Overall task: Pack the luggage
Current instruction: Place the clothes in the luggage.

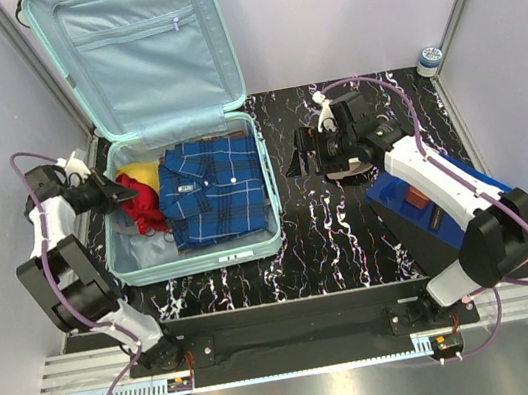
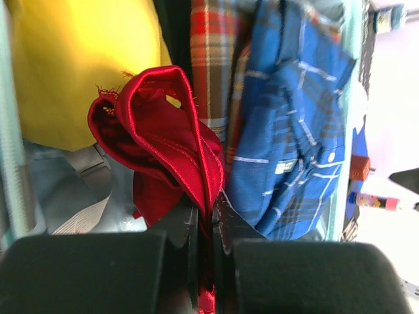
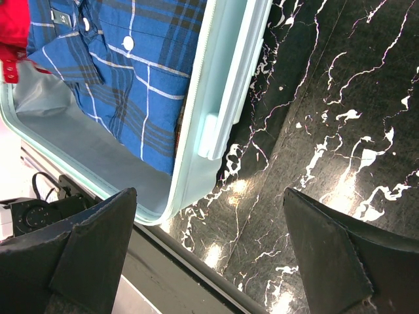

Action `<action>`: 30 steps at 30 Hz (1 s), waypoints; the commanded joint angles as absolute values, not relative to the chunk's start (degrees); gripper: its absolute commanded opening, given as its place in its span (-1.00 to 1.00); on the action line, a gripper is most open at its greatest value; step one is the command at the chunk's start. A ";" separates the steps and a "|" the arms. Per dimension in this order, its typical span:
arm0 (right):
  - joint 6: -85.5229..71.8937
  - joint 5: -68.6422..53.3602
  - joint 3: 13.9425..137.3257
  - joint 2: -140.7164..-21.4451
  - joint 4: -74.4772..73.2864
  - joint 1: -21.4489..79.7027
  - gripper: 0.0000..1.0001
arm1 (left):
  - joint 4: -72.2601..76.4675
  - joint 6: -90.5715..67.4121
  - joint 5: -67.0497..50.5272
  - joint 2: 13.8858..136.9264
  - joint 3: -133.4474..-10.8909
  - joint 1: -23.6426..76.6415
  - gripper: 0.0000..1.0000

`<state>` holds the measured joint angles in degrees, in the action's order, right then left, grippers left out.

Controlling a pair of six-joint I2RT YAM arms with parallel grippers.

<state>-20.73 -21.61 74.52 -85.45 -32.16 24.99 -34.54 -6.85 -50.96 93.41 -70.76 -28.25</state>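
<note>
The luggage (image 1: 199,262), a mint-green suitcase, lies open at the table's left with its lid propped against the back wall. Inside are a folded blue plaid shirt (image 1: 214,191), a yellow garment (image 1: 143,170) and a red cloth (image 1: 144,205). My left gripper (image 1: 126,192) reaches in over the left rim and is shut on the red cloth (image 2: 163,131), which bunches up above the jaws (image 2: 208,209). My right gripper (image 1: 297,164) hovers open over the bare table just right of the suitcase wall (image 3: 222,98), with nothing between its fingers (image 3: 209,193).
A flat blue box (image 1: 402,205) with an orange item (image 1: 415,201) on it lies at the right under my right arm. A small round container (image 1: 431,59) stands at the back right corner. The black marble tabletop (image 1: 332,237) runs between suitcase and box.
</note>
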 commanded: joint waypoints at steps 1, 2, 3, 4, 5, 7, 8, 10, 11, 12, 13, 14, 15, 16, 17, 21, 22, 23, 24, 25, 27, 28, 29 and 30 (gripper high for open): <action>-20.48 -21.01 74.44 -82.79 -30.06 24.70 0.99 | -31.55 -4.66 -50.80 94.13 -70.49 -26.72 -1.00; -20.57 -21.01 74.27 -82.71 -30.15 24.70 0.99 | -31.55 -4.48 -49.84 94.30 -70.23 -26.63 -1.00; -20.65 -20.92 74.18 -82.71 -29.97 24.70 0.99 | -31.55 -4.40 -48.88 94.48 -69.96 -26.72 -1.00; -20.65 -20.92 74.09 -82.62 -29.88 24.70 0.99 | -31.38 -4.39 -47.48 94.48 -69.79 -26.63 -1.00; -20.65 -21.09 74.00 -82.62 -29.88 24.70 0.99 | -31.55 -4.31 -45.37 94.92 -69.52 -26.63 -1.00; -21.00 -21.27 73.92 -82.53 -29.71 24.78 0.99 | -31.55 -4.48 -44.48 95.27 -69.61 -26.72 -1.00; -21.01 -21.36 73.83 -82.53 -29.62 24.70 0.99 | -31.64 -4.57 -43.86 95.62 -69.78 -26.72 -1.00; -21.01 -21.53 73.83 -82.62 -29.44 24.70 0.99 | -31.64 -4.75 -42.20 95.71 -69.79 -26.63 -1.00; -21.09 -21.53 73.83 -82.70 -29.44 24.70 0.99 | -31.64 -4.92 -39.75 95.63 -69.79 -26.72 -1.00; -21.01 -21.53 73.83 -82.71 -29.44 24.70 1.00 | -31.73 -5.01 -38.77 95.45 -69.70 -26.72 -1.00; -21.09 -21.53 73.83 -82.71 -29.44 24.70 0.99 | -31.64 -5.18 -36.50 95.28 -69.87 -26.54 -0.90; -21.27 -21.53 73.83 -82.71 -29.44 24.70 0.99 | -31.73 -5.62 -35.52 95.01 -69.87 -26.54 -0.84; -21.27 -21.62 73.83 -82.62 -29.44 24.70 0.99 | -31.82 -5.71 -34.46 94.49 -69.87 -26.54 -0.71; -21.36 -21.62 73.74 -82.70 -29.44 24.70 0.99 | -31.90 -5.80 -32.19 94.13 -69.79 -26.46 -0.52; -21.44 -21.80 73.83 -82.71 -29.36 24.70 0.99 | -32.17 -5.97 -30.95 93.78 -69.70 -26.37 -0.15; -21.62 -22.24 73.74 -82.70 -29.44 24.70 0.99 | -33.13 -5.98 -25.32 92.02 -69.52 -25.49 0.41; -21.71 -22.24 73.65 -82.62 -29.36 24.70 0.99 | -33.48 -5.98 -23.05 91.33 -69.61 -25.23 0.49; -21.80 -22.24 73.65 -82.53 -29.36 24.70 0.99 | -34.10 -6.15 -21.72 90.88 -69.70 -25.14 0.53; -21.80 -22.32 73.57 -82.44 -29.44 24.70 0.99 | -34.36 -6.15 -20.66 90.44 -69.70 -25.14 0.56; -21.80 -22.24 73.56 -82.44 -29.44 24.70 0.99 | -34.63 -6.15 -18.48 89.48 -69.78 -25.14 0.57; -21.97 -22.32 73.56 -82.35 -29.44 24.70 0.99 | -35.42 -6.24 -16.45 88.34 -69.79 -25.22 0.64; -21.89 -22.32 73.56 -82.35 -29.36 24.70 0.99 | -35.59 -6.41 -14.78 86.85 -69.79 -25.14 0.65; -22.06 -22.41 73.65 -82.35 -29.36 24.61 1.00 | -35.94 -6.76 -13.90 86.23 -69.87 -25.14 0.66; -22.06 -22.41 73.65 -82.44 -29.36 24.70 0.99 | -36.21 -7.12 -13.02 85.44 -69.79 -25.22 0.68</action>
<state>-21.45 -21.71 73.52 -84.49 -31.14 24.97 -35.57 -7.16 -23.16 90.17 -69.71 -24.16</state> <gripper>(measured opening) 0.994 0.820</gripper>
